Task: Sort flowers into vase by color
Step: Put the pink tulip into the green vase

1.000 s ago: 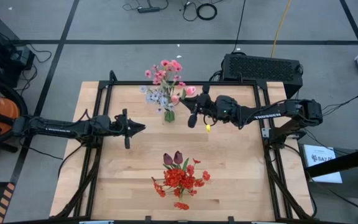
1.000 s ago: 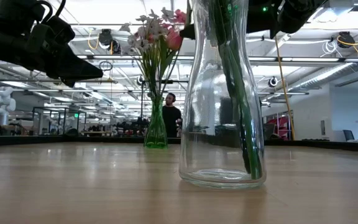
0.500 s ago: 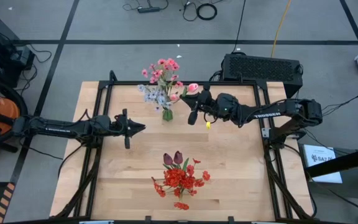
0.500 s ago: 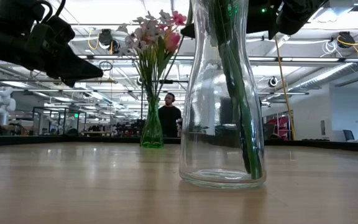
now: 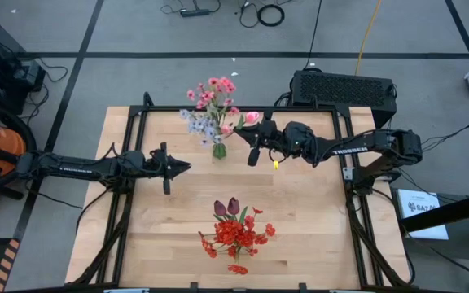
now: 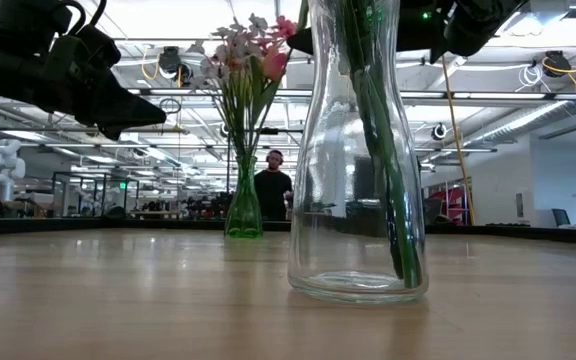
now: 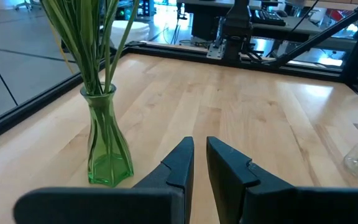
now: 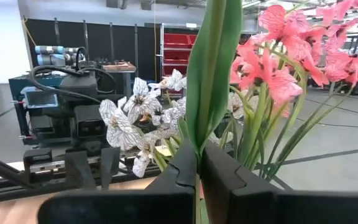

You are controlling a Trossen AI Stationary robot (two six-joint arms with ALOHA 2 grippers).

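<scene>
Glass made up both vases on the wooden table (image 5: 316, 212): one green vase (image 5: 220, 150) near the far edge and one clear vase (image 6: 358, 200) near the front edge. Pink blossoms (image 5: 212, 91) and pale lavender sprigs (image 5: 202, 124) stood in the green vase. Two dark maroon tulips (image 5: 227, 207) and a mass of red clusters (image 5: 236, 234) stood in the clear one.

Right gripper (image 5: 252, 155) was clamped shut on the green stem (image 8: 207, 81) of one pink bud (image 5: 252, 117), held just beside the green vase's bouquet, the bud level with the pink blossoms. Its arm reached in from the right edge, stretched nearly level toward the green vase.

Left gripper (image 5: 177, 168) held nothing, its fingers (image 7: 180, 163) only a narrow slit apart. That arm lay straight out from the left edge, hovering above the table and pointing toward the middle, the green vase ahead and to one side of it.
</scene>
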